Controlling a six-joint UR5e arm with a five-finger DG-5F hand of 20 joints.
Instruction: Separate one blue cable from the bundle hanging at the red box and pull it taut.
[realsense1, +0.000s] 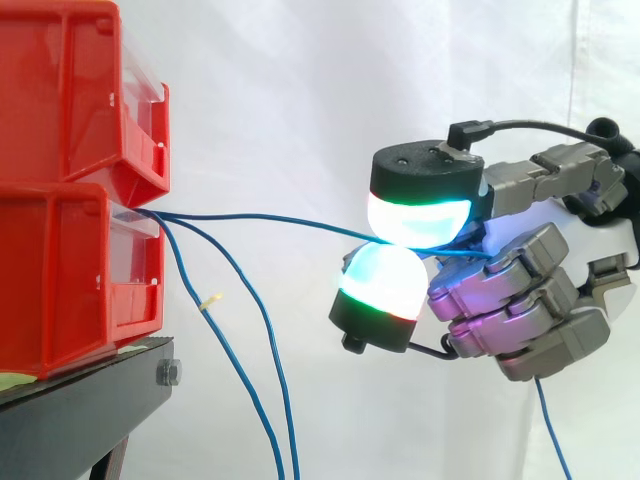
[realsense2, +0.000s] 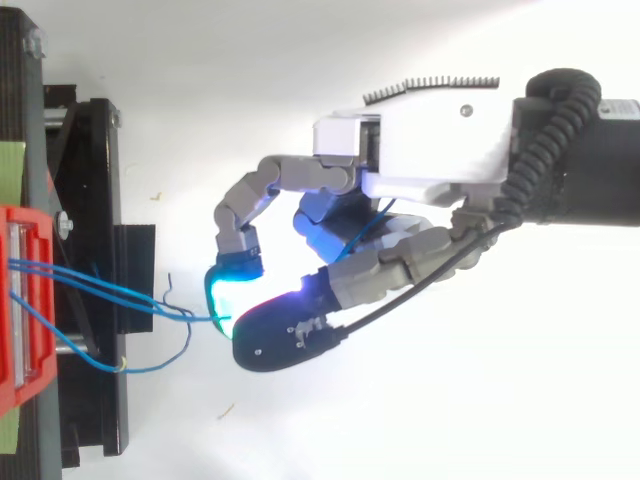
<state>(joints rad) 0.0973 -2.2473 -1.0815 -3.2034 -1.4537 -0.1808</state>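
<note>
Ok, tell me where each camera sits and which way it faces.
Side view: beside the work, level, looking across at the red bins; the hand comes in from the right.
Top view: overhead, looking down; hand and arm come in from the right.
Shared: the hand pinching one blue cable that runs to the bins.

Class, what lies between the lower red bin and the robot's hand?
Side view: one blue cable, nearly straight, runs from the lower red bin to the hand pinching it; two slack blue cables hang below.
</note>
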